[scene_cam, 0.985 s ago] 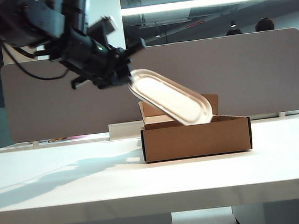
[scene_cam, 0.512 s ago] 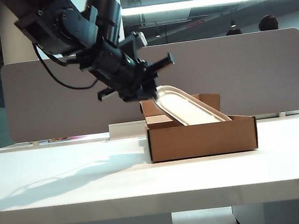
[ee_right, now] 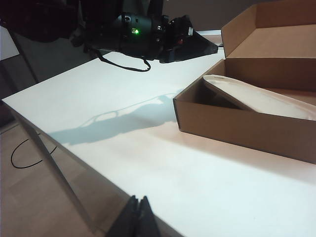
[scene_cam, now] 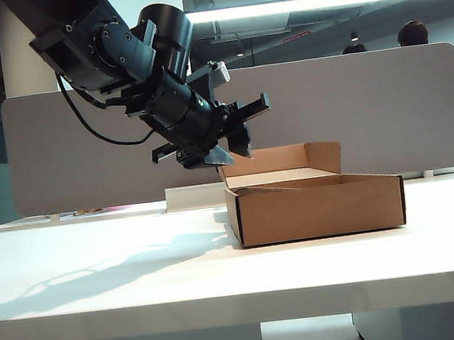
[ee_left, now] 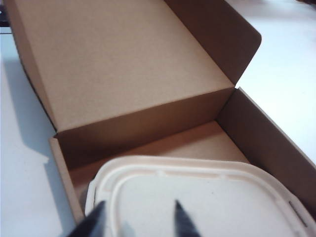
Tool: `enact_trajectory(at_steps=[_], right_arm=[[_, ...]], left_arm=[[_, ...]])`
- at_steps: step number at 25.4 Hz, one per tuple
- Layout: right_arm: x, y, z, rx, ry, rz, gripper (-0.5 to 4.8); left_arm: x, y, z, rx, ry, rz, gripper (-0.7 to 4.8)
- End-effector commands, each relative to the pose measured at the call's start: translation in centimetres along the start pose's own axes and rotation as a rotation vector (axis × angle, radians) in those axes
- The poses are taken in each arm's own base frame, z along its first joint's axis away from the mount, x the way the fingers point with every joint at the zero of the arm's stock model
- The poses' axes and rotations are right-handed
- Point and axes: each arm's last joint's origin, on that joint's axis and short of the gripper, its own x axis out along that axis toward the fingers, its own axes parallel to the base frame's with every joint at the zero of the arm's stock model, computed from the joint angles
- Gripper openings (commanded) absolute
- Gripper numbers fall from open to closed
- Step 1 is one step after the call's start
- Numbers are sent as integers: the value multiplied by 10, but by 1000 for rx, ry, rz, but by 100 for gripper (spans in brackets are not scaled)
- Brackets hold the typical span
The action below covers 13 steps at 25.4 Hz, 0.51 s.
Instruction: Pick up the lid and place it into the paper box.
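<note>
The lid [ee_left: 197, 197] lies inside the box [scene_cam: 320, 206], one end riding up against the end wall nearest the left claw [scene_cam: 235, 136], so it sits tilted, not flat on the floor of the box. The left claw hangs just above that raised end with its jaws parted and nothing between them; in the left wrist view its dark fingertips [ee_left: 181, 217] show over the lid's rim, and I cannot tell whether they touch it. The right claw [ee_right: 138, 215] is pressed shut and empty, low beside the bench [scene_cam: 99, 275] edge, well apart from the box.

To my eye the drop is made and the step in hand is getting clear. Doing it well means lifting straight up and away from the box, jaws wide, so a fingertip does not catch the rim and drag the lid out again.

The upright flap [scene_cam: 283, 158] stands along the box's far long side, so backing off towards the bench's left end looks safest. The bench is bare on that side, with plenty of open surface towards the front edge too.
</note>
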Motion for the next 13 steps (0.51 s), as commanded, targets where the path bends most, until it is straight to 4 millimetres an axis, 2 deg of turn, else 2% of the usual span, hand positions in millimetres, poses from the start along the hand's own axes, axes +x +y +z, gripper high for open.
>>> enact_trajectory(at_steps=[1, 3, 5, 7, 8, 9, 11, 12, 13], right_arm=[[0, 0, -1, -3, -4, 4, -5], [0, 0, -1, -3, -4, 4, -5], [0, 0, -1, -4, -4, 2, -5], [0, -1, -1, -4, -9, -35, -6], [0, -2, -1, -4, -12, -54, -6], [0, -3, -1, -4, -16, -82, -5], [0, -4, 0, -7, -23, -132, -6], [0, -5, 0, -8, -27, -164, -5], [0, -6, 0, -8, -30, -191, -5]], left_arm=[[-1, -1, 3, 13, -11, -7, 242], [-3, -1, 5, 55, -10, -5, 282], [-10, 2, 13, 96, -4, 9, 282], [-22, 7, 25, 91, -6, 44, 246], [-26, 9, 30, 89, -8, 58, 208], [-33, 12, 36, 85, -10, 77, 142], [-44, 18, 46, 89, -9, 108, 46], [-51, 22, 52, 96, -8, 131, 16], [-57, 25, 57, 104, -7, 151, 12]])
